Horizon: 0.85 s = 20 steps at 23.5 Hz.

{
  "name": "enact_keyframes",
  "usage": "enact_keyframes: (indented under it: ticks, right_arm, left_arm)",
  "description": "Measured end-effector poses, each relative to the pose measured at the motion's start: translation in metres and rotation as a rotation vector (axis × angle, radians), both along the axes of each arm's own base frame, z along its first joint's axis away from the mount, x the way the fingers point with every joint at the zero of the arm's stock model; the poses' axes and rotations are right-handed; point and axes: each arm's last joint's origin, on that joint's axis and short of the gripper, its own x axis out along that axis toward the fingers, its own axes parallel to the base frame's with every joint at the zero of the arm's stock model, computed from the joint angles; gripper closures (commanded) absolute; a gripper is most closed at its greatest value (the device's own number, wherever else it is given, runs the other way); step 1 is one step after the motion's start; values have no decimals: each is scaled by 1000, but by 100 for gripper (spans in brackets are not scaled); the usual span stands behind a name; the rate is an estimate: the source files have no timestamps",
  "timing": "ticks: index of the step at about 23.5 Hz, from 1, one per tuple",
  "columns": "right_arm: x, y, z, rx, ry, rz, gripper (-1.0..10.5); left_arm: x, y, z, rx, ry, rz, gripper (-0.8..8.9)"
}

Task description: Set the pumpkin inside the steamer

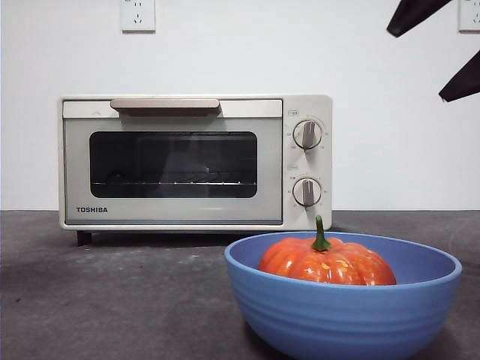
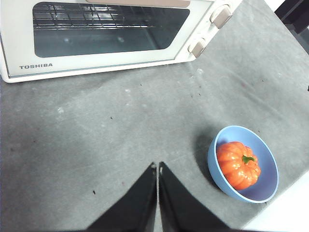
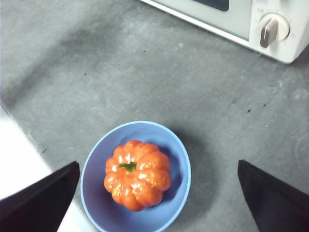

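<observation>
The pumpkin [image 1: 326,262] is orange with a green stem and lies in a blue bowl [image 1: 337,307] at the near right of the table. The cream steamer [image 1: 172,214] stands behind it to the left, door shut. My right gripper [image 3: 158,163] is open wide and hangs high above the bowl [image 3: 182,154] and the pumpkin [image 3: 137,176], apart from both. Its two black tips [image 1: 415,64] show at the front view's top right. My left gripper [image 2: 158,166] is shut and empty above bare table, in front of the steamer [image 2: 96,63], with the bowl [image 2: 213,162] and pumpkin [image 2: 237,164] off to one side.
The grey table [image 1: 112,300] runs from the steamer to the bowl. Its pale edge lies close beside the bowl [image 2: 285,217], also in the right wrist view [image 3: 19,164]. The steamer's two knobs [image 1: 307,135] face forward. A wall socket [image 1: 138,13] sits above the steamer.
</observation>
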Motion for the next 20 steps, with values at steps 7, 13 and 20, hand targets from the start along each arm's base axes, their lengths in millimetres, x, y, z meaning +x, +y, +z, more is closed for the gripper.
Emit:
enact_keyframes:
  ticks: [7,13,20]
  right_arm:
    - [-1,0,2,11,-8,-2,435]
    - [-1,0,2,12,-7,-3,435]
    - [-1,0,2,12,-7,-3,435]
  left_arm:
    - [0,0,0,0,-1,0,797]
    - [10,-2,11,-42,-121,10,796]
    - [52,-19,37,-97,-220,34,796]
